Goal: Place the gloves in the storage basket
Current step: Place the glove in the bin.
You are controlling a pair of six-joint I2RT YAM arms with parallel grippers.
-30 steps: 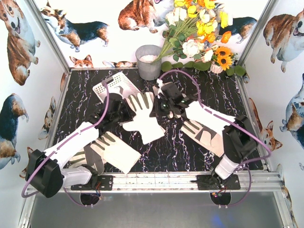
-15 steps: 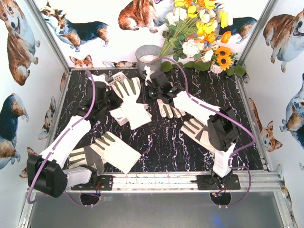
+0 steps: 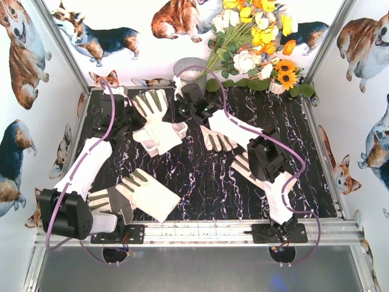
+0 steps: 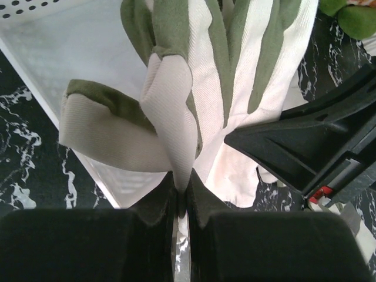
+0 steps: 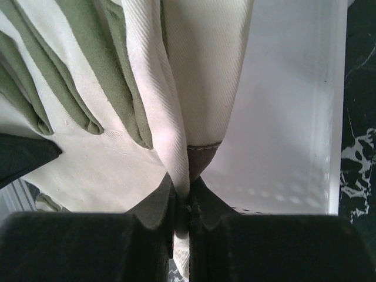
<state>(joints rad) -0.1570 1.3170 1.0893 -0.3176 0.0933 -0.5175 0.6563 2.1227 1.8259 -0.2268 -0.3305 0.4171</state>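
Note:
Both grippers hold one cream-white glove point(image 3: 153, 115) with olive green finger patches, stretched between them at the far left. My left gripper point(image 3: 129, 123) is shut on a fold of its edge point(image 4: 170, 117). My right gripper point(image 3: 183, 111) is shut on the opposite edge point(image 5: 170, 135). The white storage basket lies right under the glove: its floor shows in the left wrist view point(image 4: 82, 53) and the right wrist view point(image 5: 294, 117). In the top view the glove hides nearly all of it. Other gloves lie at the front left point(image 3: 143, 194), the middle point(image 3: 216, 140) and partly under the right arm point(image 3: 252, 173).
A grey metal bucket point(image 3: 189, 66) stands at the back, just behind the right gripper. A bunch of flowers point(image 3: 255, 42) fills the back right corner. Side walls close in the black marbled table point(image 3: 200, 182).
Both arms have carried the held glove from the table's middle toward the far left, so that it now hangs over the basket and covers it in the top view.

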